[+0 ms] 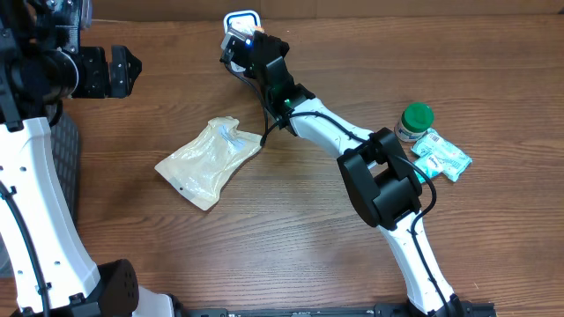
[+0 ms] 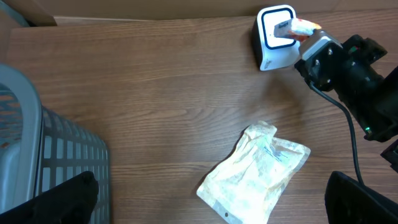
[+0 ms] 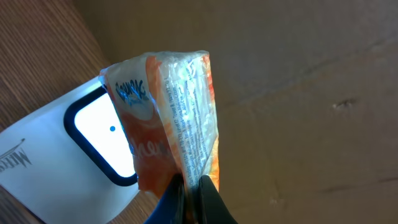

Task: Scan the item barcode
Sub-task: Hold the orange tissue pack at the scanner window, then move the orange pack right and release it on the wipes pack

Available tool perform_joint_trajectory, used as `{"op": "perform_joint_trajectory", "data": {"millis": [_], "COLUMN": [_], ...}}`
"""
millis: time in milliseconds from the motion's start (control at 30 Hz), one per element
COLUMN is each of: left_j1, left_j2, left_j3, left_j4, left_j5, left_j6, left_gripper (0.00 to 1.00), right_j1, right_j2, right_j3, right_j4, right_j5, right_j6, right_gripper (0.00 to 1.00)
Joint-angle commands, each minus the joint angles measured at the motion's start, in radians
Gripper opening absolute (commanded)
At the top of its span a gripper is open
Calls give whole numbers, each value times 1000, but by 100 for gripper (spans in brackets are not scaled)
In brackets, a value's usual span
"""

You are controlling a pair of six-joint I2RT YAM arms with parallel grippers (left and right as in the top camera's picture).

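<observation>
Here's the orange packet (image 3: 175, 118), filling the middle of the right wrist view: crinkly, glossy film, orange and white, with a blue logo near its top that I can't make out and a column of fine print down its clear sealed edge, too small to read. The right gripper (image 3: 191, 188) is pinched tight on the packet's bottom edge, dark fingers meeting at the bottom centre of that frame. The packet stands upright just in front of the scanner (image 3: 74, 162), a smooth white plastic block with a rounded, black-framed window and one blue dot glowing in it. Dark script runs along the scanner's lower left corner, cut off by the frame edge, unreadable. Plain brown cardboard (image 3: 298, 74) fills the right of that view. In the overhead view, scanner and packet sit at top centre of the wood-grain table (image 1: 291, 255). The left gripper (image 1: 130, 72), upper left, hangs with its jaws spread wide, holding nothing. A pale, wrinkled cream pouch (image 1: 210, 161) lies flat left of centre. At the right, a green-capped bottle (image 1: 414, 121) touches a teal-and-white packet (image 1: 441, 157). A grey slotted basket (image 2: 43, 162) fills the lower left of the left wrist view.
</observation>
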Motion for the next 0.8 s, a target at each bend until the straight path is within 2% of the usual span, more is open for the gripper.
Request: {"op": "perform_joint_trajectory", "data": {"millis": [0, 233, 433, 600, 767], "left_j1": [4, 4, 4, 4, 4], "left_j2": [-3, -3, -3, -3, -3], "left_j3": [0, 0, 0, 0, 0], "left_j4": [2, 2, 2, 2, 2], "left_j5": [11, 11, 11, 11, 11], "left_j6": [14, 14, 14, 14, 14], "left_gripper": [100, 99, 100, 99, 100], "right_j1": [9, 9, 12, 12, -2], "right_j2": [8, -2, -188, -412, -634], "right_j3": [17, 17, 18, 18, 18], "right_j4": [9, -29, -120, -419, -872], "right_j5": [-19, 0, 43, 41, 6], "right_j6": [1, 16, 251, 562, 916], "right_gripper": [4, 4, 4, 4, 4]}}
